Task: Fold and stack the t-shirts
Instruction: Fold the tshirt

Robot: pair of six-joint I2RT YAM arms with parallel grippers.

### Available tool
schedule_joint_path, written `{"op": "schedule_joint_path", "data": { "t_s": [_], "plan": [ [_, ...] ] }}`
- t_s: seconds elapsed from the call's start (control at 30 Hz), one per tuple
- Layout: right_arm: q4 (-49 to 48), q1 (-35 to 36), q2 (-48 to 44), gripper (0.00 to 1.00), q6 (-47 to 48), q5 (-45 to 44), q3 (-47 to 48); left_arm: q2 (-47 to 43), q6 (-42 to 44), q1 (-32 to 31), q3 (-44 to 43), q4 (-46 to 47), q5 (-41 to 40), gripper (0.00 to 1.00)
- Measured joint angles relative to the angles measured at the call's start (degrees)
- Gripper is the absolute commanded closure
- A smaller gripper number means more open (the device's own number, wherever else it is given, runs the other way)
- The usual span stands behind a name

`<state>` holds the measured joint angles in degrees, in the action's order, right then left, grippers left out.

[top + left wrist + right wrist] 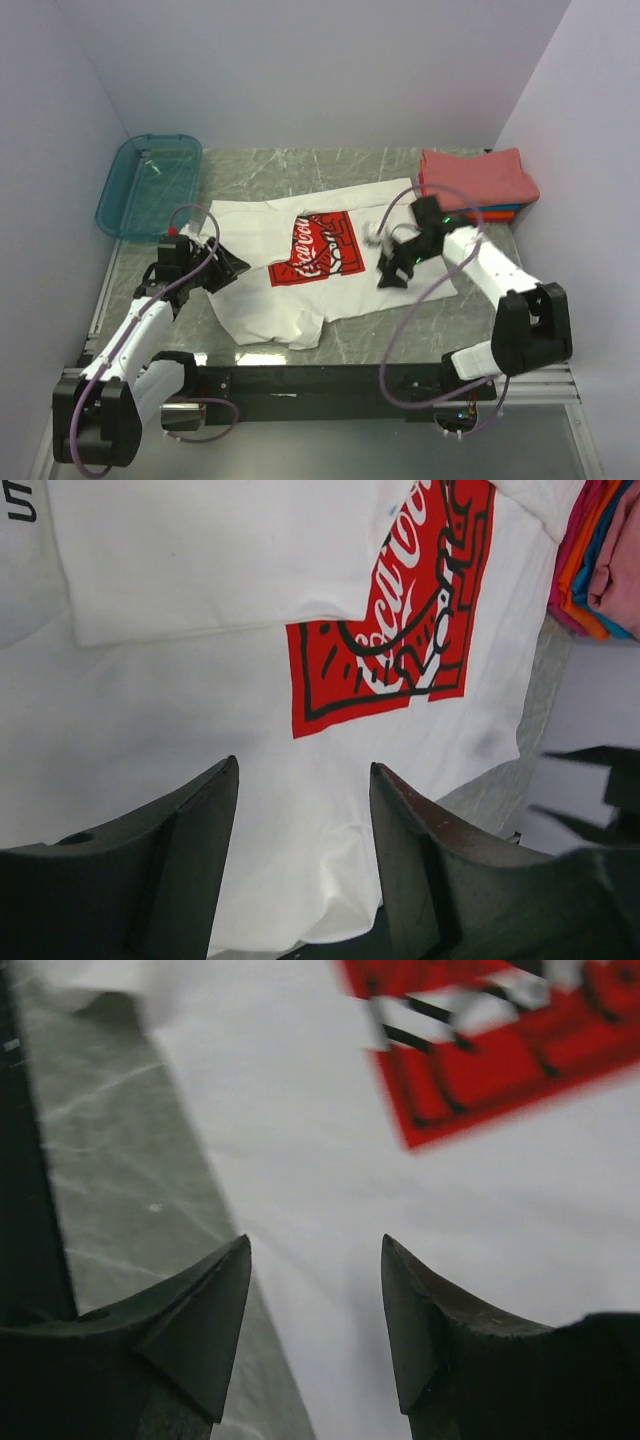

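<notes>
A white short-sleeved cotton tee (290,300) with a red square Coca-Cola chest print (315,250) lies spread across the middle of the grey marble-patterned tabletop (400,330), print facing up. Its outline is uneven, with one corner hanging toward six o'clock. In the left wrist view a layer of white cloth is folded over part of the tee beside the print.

The left claw (235,268) is at the tee's nine o'clock edge, over white fabric. Its two dark fingers (190,860) stand apart with nothing between them. The right claw (392,270) is at the tee's three o'clock side, and its fingers (200,1330) are also spread and hold nothing. From its wrist camera, one finger is over bare tabletop and the other over white cloth, with the hem running between them. Neither claw touches the cloth.

A stack of folded tees (478,180) sits at two o'clock on the tabletop, with a coral-red tee on top and orange and blue edges showing beneath it. The stack is just beside the white tee's far hem corner. A teal plastic rectangular bin (148,185) stands at ten o'clock, near the tabletop's corner.
</notes>
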<state>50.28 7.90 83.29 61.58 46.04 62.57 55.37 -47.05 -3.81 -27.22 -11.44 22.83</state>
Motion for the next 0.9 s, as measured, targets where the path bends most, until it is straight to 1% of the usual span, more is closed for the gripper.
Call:
{"op": "schedule_joint_path", "data": {
  "t_s": [0.07,0.1,0.17,0.2,0.27,0.33,0.43,0.53,0.6,0.7,0.77,0.8,0.9],
  "plan": [
    [-2.14,9.31,-3.87,0.37,3.04,0.02,-7.91,-2.25,1.07,-0.07,-0.87,-3.32,-0.68,0.36],
    [-4.44,14.80,-5.73,0.36,3.52,-0.90,-11.15,-4.04,1.62,-0.09,-1.73,-4.70,-1.97,0.28],
    [-9.22,27.63,-9.53,0.36,4.07,-3.91,-16.09,-8.20,2.99,-0.11,-4.46,-6.75,-4.90,0.18],
    [-11.32,33.05,-10.51,0.36,4.00,-5.49,-17.03,-10.34,3.52,-0.11,-6.19,-7.08,-6.80,0.08],
    [-14.71,41.55,-10.56,0.36,3.17,-9.38,-16.52,-14.14,4.57,-0.11,-9.44,-6.93,-10.64,0.07],
    [-19.39,48.76,-8.37,0.36,1.79,-14.12,-14.88,-16.92,5.84,-0.07,-12.00,-6.34,-14.10,0.07],
    [-24.74,56.39,-3.96,0.36,-0.07,-21.22,-12.66,-18.43,7.72,-0.07,-14.25,-6.88,-17.92,0.07],
    [-28.09,62.36,1.75,0.37,-1.44,-27.23,-10.19,-18.60,9.25,-0.07,-14.51,-8.63,-21.11,0.07],
    [-29.59,64.52,5.44,0.39,-2.03,-30.32,-8.98,-19.34,10.05,-0.07,-13.90,-9.94,-22.14,0.07],
    [-30.14,65.20,9.66,0.43,-3.02,-34.01,-7.72,-21.94,10.75,-0.07,-12.24,-10.80,-22.73,0.07],
    [-30.16,65.20,11.72,0.51,-3.56,-35.54,-6.84,-23.58,11.08,-0.07,-11.58,-11.17,-22.82,0.07],
    [-30.08,65.20,12.28,0.63,-3.80,-36.02,-6.49,-24.20,11.30,-0.07,-11.45,-11.30,-22.82,0.07],
    [-29.29,65.20,13.22,0.94,-4.63,-36.72,-5.18,-24.96,11.52,-0.07,-11.45,-11.32,-22.80,0.07]
  ]
}}
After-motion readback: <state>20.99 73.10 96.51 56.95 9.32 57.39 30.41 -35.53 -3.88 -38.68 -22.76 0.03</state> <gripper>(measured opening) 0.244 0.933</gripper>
